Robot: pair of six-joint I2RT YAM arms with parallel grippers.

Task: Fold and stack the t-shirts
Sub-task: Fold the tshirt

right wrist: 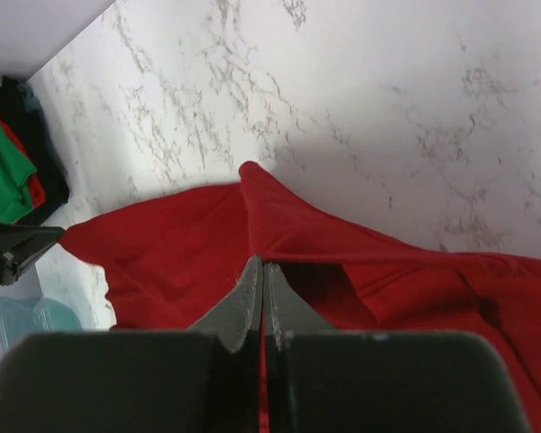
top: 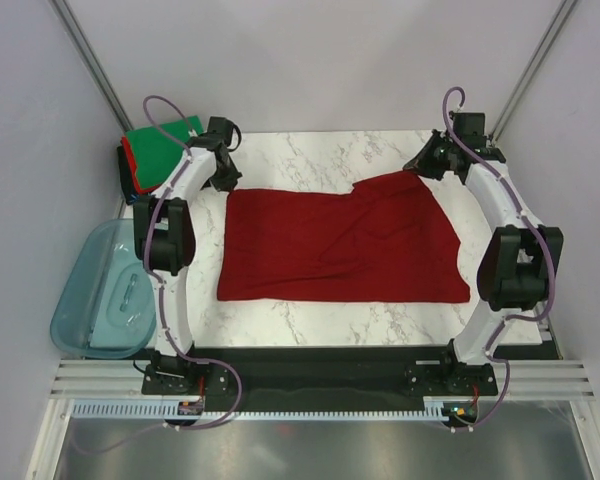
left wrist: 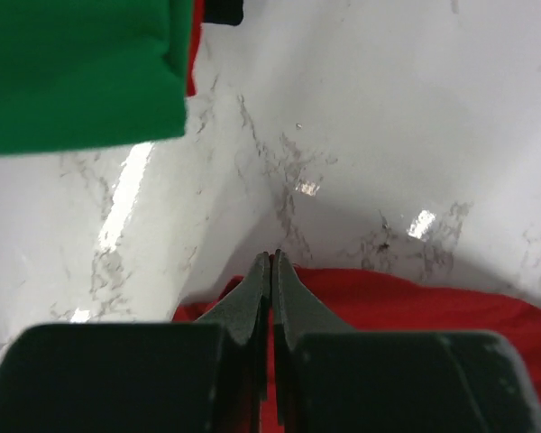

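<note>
- On the marble table (top: pixel 310 315), the dark red shirt (top: pixel 340 245) lay spread out.
- Left gripper (left wrist: pixel 270 259) pinched its far left corner.
- Right gripper (right wrist: pixel 261 263) pinched its raised far right corner.

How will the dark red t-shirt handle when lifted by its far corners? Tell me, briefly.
Probably floppy: the dark red t-shirt tents and creases where the right gripper pinches it. It will likely sag between its corners rather than stay flat. It looks thin, so it should slide easily over the glossy marble table.
</note>
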